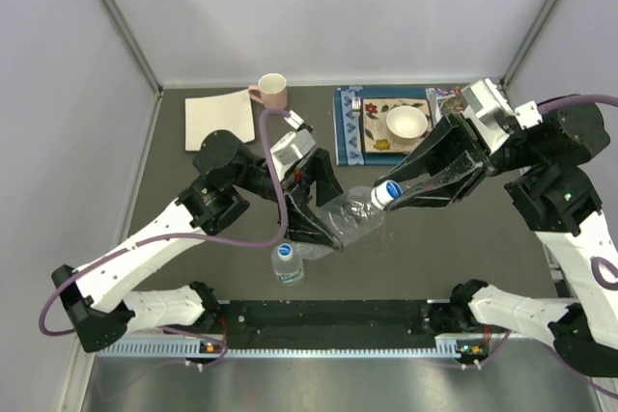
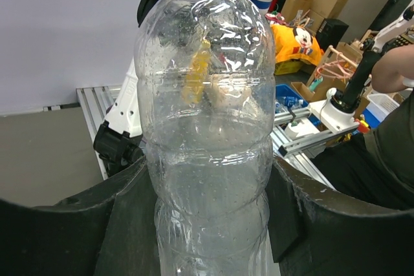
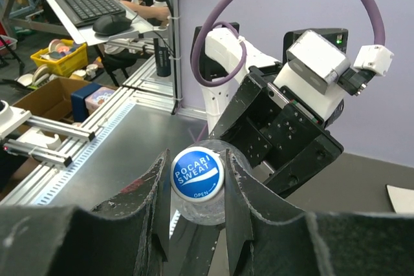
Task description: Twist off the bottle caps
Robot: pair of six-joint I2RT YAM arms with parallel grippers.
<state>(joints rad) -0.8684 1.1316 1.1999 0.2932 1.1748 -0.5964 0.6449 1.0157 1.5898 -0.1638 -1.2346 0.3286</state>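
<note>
A clear ribbed bottle (image 1: 350,221) hangs tilted above the table between both arms. My left gripper (image 1: 323,227) is shut on its body; in the left wrist view the bottle (image 2: 207,127) fills the space between my dark fingers (image 2: 123,224). My right gripper (image 1: 398,194) is shut on its blue cap (image 1: 389,190). The right wrist view shows that cap (image 3: 197,172), printed with white lettering, pinched between both fingers (image 3: 242,192). A second bottle (image 1: 287,267) with a blue-and-white cap (image 1: 284,252) stands upright on the table just below the held one.
A pink mug (image 1: 273,92) and a white sheet (image 1: 218,119) lie at the back left. A blue patterned mat (image 1: 350,137) with a plate and white bowl (image 1: 406,123) sits at the back right. A black rail (image 1: 328,317) runs along the near edge.
</note>
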